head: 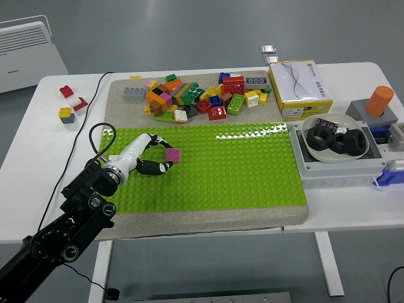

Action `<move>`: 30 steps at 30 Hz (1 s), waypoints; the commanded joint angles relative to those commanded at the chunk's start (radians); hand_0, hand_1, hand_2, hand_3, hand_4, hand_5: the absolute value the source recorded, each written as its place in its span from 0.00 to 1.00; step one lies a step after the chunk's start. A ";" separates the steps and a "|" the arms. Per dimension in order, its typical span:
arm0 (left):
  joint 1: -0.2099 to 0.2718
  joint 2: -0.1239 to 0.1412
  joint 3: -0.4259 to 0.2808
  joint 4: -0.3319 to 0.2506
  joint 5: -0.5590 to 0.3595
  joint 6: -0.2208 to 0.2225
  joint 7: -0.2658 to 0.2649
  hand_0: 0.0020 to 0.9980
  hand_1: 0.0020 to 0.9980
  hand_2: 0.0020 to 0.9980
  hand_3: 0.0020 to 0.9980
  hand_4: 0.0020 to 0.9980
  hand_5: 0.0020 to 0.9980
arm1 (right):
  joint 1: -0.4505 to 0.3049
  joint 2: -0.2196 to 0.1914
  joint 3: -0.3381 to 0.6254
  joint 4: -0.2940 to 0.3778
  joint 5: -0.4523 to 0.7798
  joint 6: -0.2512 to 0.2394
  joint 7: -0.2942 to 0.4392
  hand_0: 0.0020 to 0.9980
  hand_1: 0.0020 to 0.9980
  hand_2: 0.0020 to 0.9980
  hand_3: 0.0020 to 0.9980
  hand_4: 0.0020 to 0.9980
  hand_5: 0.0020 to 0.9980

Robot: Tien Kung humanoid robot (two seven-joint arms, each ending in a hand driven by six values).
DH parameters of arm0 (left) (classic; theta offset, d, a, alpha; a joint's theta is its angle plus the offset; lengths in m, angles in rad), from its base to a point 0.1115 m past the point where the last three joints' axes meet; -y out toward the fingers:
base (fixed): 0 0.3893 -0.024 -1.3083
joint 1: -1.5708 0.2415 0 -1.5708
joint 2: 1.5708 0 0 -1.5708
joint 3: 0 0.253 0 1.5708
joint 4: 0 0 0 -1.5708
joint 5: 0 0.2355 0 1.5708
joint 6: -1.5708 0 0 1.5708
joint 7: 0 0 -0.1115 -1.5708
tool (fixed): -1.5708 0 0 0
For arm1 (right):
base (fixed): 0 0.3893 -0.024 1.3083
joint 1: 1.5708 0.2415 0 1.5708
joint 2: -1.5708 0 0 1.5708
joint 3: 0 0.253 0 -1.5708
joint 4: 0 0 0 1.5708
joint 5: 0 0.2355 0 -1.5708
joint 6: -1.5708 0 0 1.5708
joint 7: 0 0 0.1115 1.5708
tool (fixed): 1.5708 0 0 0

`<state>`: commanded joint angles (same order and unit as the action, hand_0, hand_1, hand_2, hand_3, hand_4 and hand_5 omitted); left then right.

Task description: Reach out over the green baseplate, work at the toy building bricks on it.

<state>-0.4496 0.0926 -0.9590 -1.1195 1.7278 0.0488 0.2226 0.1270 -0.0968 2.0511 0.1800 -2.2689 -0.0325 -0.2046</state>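
Observation:
The green baseplate [233, 167] lies on a grey mat in the middle of the table. My left hand [158, 153], white with black fingers, hovers over the plate's left part. Its fingers are curled on a small pink brick [172, 155] at their tips. A heap of loose coloured bricks [199, 96] sits on the mat just beyond the plate's far edge. The right arm does not show.
A yellow and white box [299, 88] stands at the back right. A grey tray with a white bowl of black rings [335, 140] sits right of the plate, an orange cylinder [379, 100] behind it. A few bricks [70, 103] lie at the far left beside a black cable.

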 joint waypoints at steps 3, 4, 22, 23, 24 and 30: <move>0.002 0.001 -0.009 -0.004 0.014 -0.004 -0.001 0.91 0.89 0.89 0.58 0.64 0.11 | -0.001 0.000 0.001 0.000 0.000 0.000 0.000 0.67 0.67 0.74 0.76 0.77 1.00; 0.002 0.001 -0.013 -0.005 0.019 -0.006 -0.002 0.91 0.89 0.89 0.59 0.65 0.11 | -0.001 0.000 0.002 0.000 0.000 0.000 0.000 0.67 0.67 0.74 0.76 0.77 1.00; 0.005 0.004 -0.027 0.009 0.049 -0.036 -0.035 0.93 0.91 0.92 0.66 0.82 0.20 | 0.000 -0.001 0.004 0.000 0.000 0.000 0.000 0.67 0.67 0.73 0.76 0.77 0.99; 0.005 0.003 -0.026 0.011 0.050 -0.035 -0.036 0.93 0.91 0.92 0.66 0.82 0.20 | 0.000 -0.001 0.004 0.000 0.000 0.001 0.000 0.67 0.67 0.73 0.76 0.77 0.99; 0.005 0.003 -0.026 0.012 0.051 -0.035 -0.036 0.93 0.91 0.92 0.66 0.82 0.20 | 0.000 -0.001 0.004 0.000 0.000 0.001 0.000 0.67 0.67 0.73 0.76 0.77 0.99; 0.006 0.002 -0.029 0.013 0.061 -0.041 -0.038 0.94 0.92 0.93 0.72 0.88 0.22 | 0.000 -0.002 -0.001 0.000 0.000 0.000 0.000 0.67 0.67 0.73 0.76 0.77 0.98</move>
<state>-0.4434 0.0950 -0.9879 -1.1063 1.7888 0.0081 0.1850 0.1271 -0.0985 2.0496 0.1800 -2.2689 -0.0324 -0.2050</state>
